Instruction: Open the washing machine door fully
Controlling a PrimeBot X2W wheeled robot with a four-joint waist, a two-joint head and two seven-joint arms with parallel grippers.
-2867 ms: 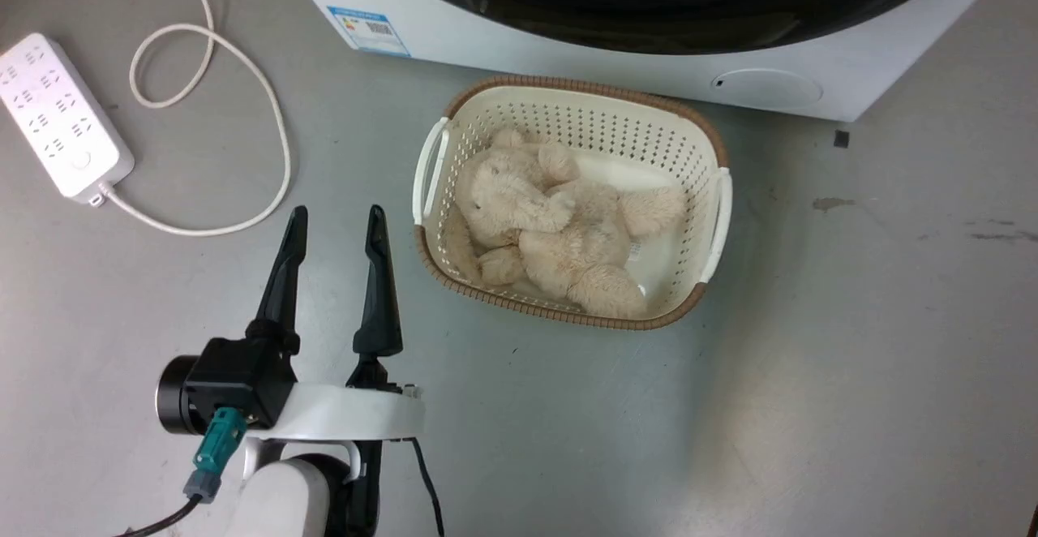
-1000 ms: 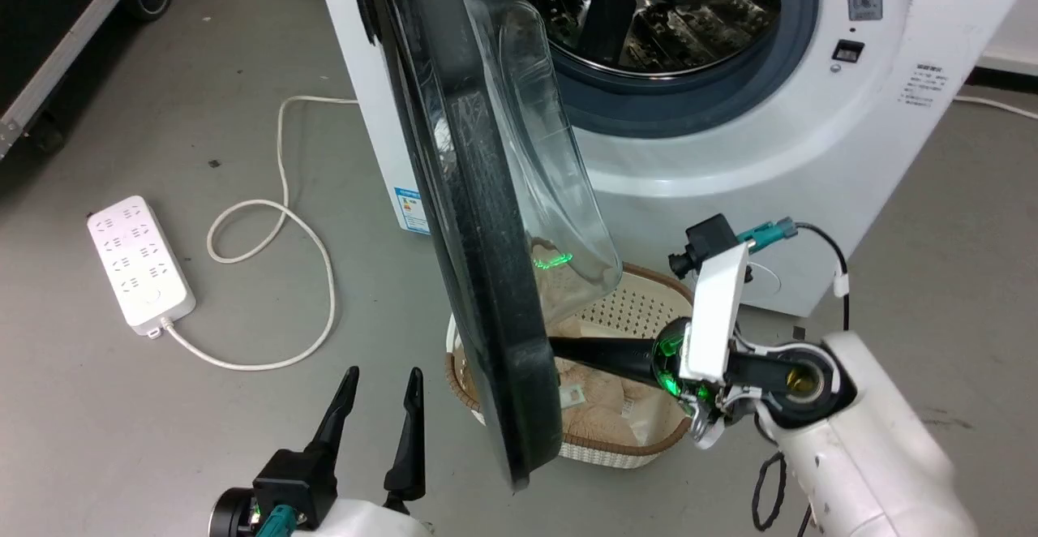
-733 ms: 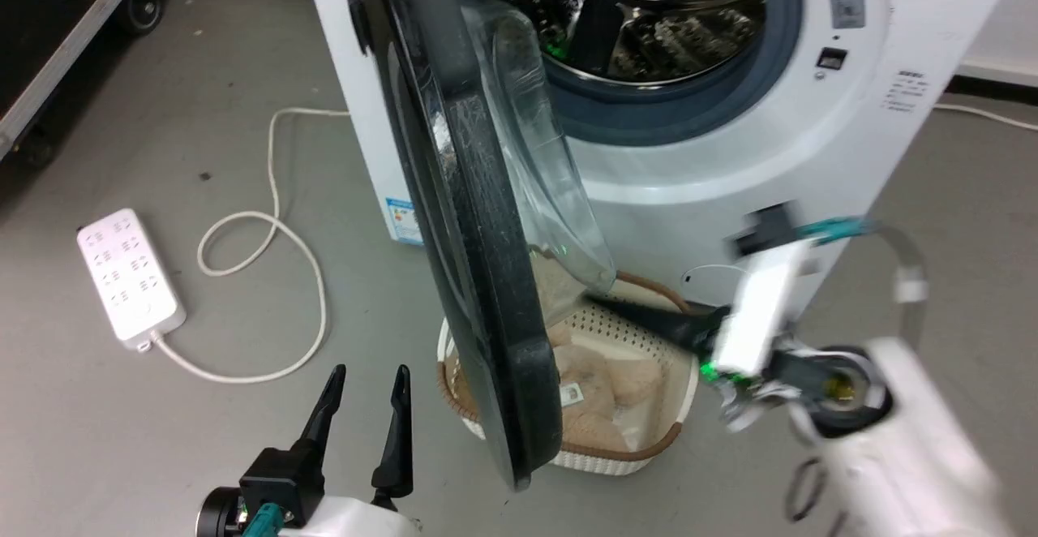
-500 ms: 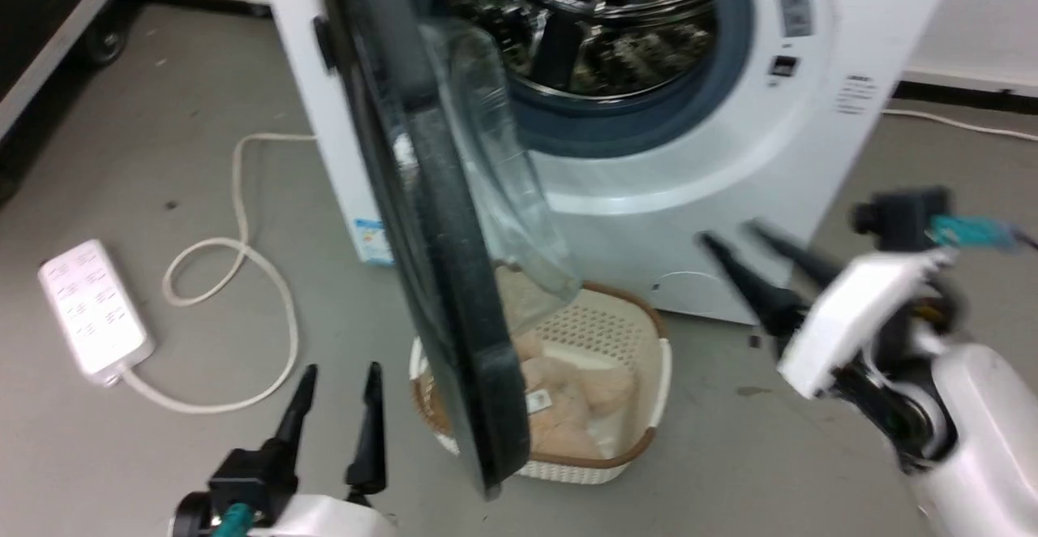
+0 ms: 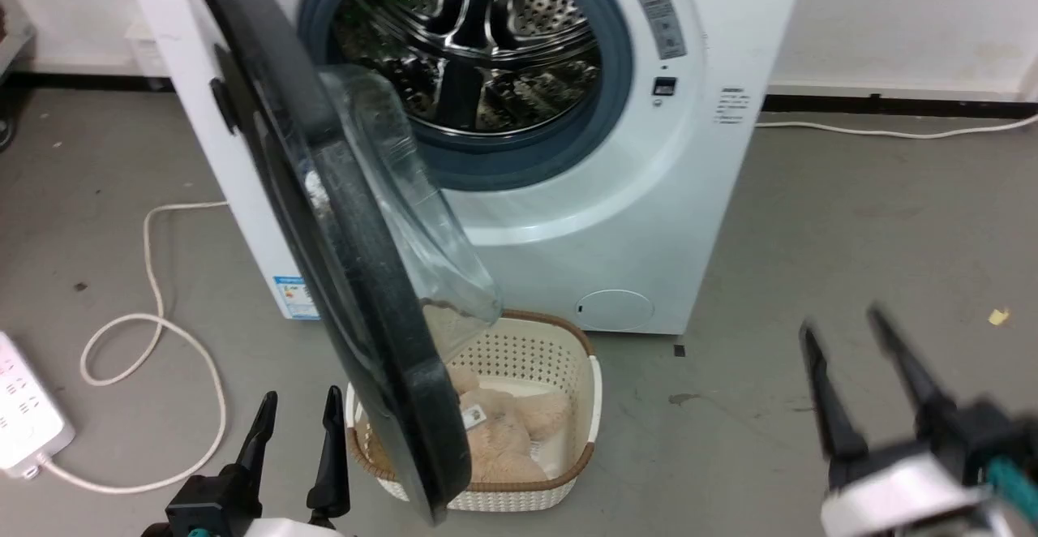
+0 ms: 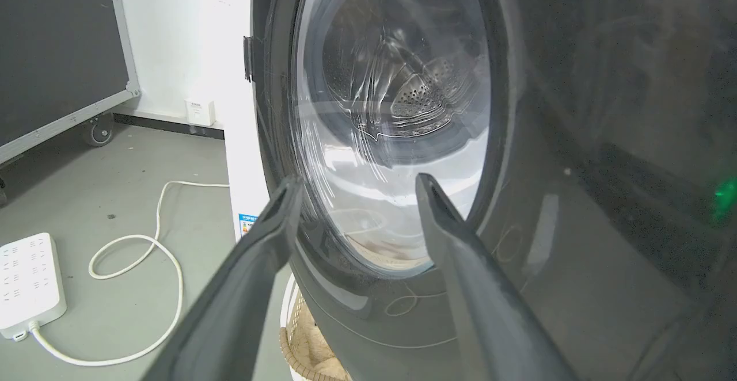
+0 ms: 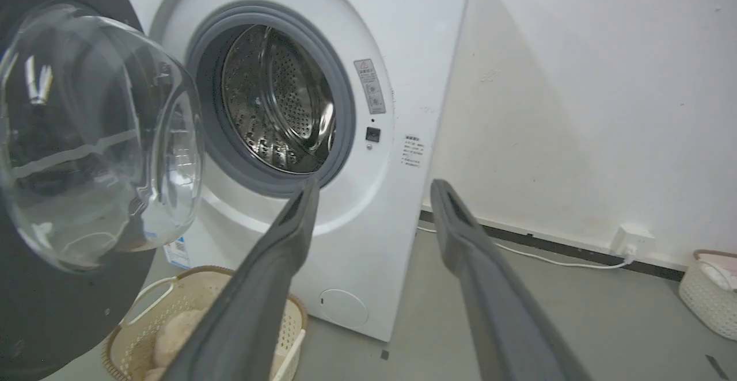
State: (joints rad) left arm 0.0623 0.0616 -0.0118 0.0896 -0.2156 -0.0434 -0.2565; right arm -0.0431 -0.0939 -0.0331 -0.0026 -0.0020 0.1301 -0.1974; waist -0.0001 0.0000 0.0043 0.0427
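Note:
The washing machine door [image 5: 340, 261] stands swung out to the left on its hinge, black rim edge-on toward me, its clear glass bowl [image 5: 405, 221] bulging to the right. Behind it the steel drum [image 5: 470, 50] lies exposed inside the grey gasket. The left wrist view faces the door's outer side [image 6: 391, 139]; the right wrist view has the bowl [image 7: 98, 133] at its left. My left gripper [image 5: 298, 403] is open at the lower left, just left of the door's bottom edge. My right gripper [image 5: 843, 326] is open and blurred at the lower right, well clear of the door.
A cream basket [image 5: 568, 358] holding a beige plush toy [image 5: 503, 431] sits on the floor under the door. A white power strip [image 5: 20, 415] and its looped cord [image 5: 154, 334] lie at the left. A second basket [image 7: 711, 289] stands by the wall at the right.
The head camera has tilted up and pulled back, showing more of the machine. My right gripper has drawn away from the door's inner side to the lower right. The door stands wider open.

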